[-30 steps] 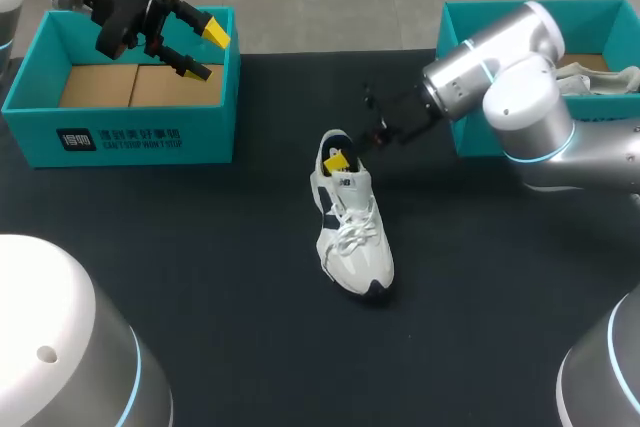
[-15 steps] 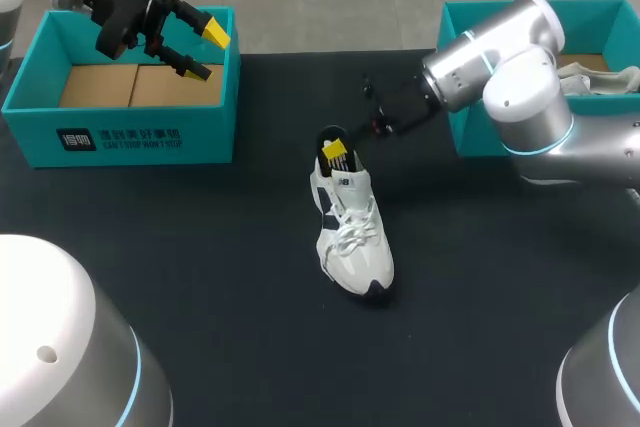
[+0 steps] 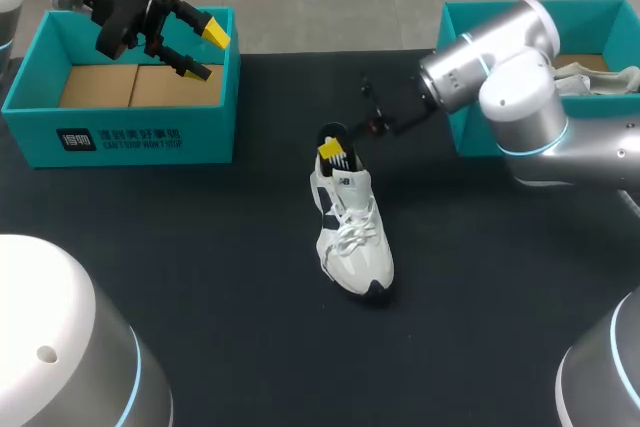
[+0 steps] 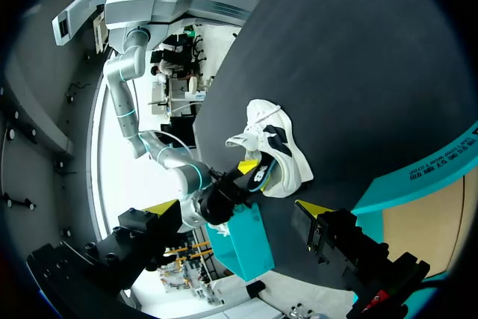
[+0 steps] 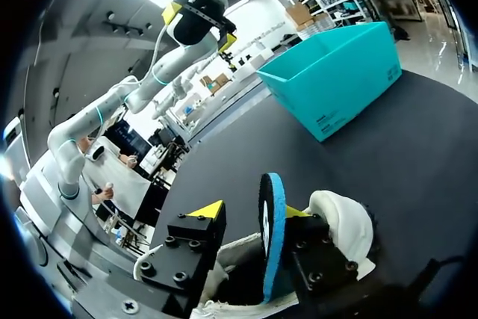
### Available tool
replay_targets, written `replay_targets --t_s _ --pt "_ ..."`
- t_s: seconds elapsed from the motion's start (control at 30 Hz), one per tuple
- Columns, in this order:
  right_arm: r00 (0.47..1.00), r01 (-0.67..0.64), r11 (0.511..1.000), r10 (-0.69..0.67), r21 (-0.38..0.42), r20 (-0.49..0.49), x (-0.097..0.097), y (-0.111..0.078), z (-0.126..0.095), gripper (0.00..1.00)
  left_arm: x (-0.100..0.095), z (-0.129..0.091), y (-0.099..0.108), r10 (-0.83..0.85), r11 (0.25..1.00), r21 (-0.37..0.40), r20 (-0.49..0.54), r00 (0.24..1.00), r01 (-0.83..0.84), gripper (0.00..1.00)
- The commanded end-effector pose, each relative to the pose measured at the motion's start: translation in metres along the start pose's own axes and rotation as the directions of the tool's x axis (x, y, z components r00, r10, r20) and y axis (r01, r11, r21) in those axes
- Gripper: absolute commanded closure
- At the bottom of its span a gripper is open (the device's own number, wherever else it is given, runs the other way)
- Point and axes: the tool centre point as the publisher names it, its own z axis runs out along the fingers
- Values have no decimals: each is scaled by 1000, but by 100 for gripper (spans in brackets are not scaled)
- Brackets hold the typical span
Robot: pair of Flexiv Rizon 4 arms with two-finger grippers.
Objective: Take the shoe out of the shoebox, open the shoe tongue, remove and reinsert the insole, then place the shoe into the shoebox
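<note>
A white lace-up shoe (image 3: 352,232) with dark side panels lies on the black table, toe toward the front edge. My right gripper (image 3: 335,150) hovers at its heel opening. In the right wrist view a blue insole (image 5: 272,240) stands on edge out of the shoe (image 5: 340,222), between the fingers of my right gripper (image 5: 252,212). It rests against one finger, with a gap to the other. My left gripper (image 3: 203,49) hangs open and empty over the left teal shoebox (image 3: 120,137). From the left wrist view the shoe (image 4: 278,151) lies far ahead of my left gripper (image 4: 237,209).
A second teal box (image 3: 470,132) stands at the right behind my right arm, with a white item (image 3: 595,77) inside. The left box shows a bare cardboard floor (image 3: 140,85). Black table surface (image 3: 230,277) surrounds the shoe.
My right gripper has drawn slightly up and back from the shoe's heel, and the insole's edge now stands higher out of the opening. The left arm has not moved.
</note>
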Motion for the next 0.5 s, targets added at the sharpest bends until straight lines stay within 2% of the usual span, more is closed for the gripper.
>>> replay_targets --t_s 0.03,0.27,0.5 --pt "1000 -12 999 12 -31 10 2 -6 -3 58 0 -1 0 1 1000 2 -2 1000 -1 0" --pt "999 -44 997 45 -64 18 6 -10 -6 56 0 -1 0 1 1000 2 -2 1000 -1 0" --pt "997 -67 996 69 -60 25 7 -12 -7 55 0 -1 0 1 1000 2 -2 1000 -1 0"
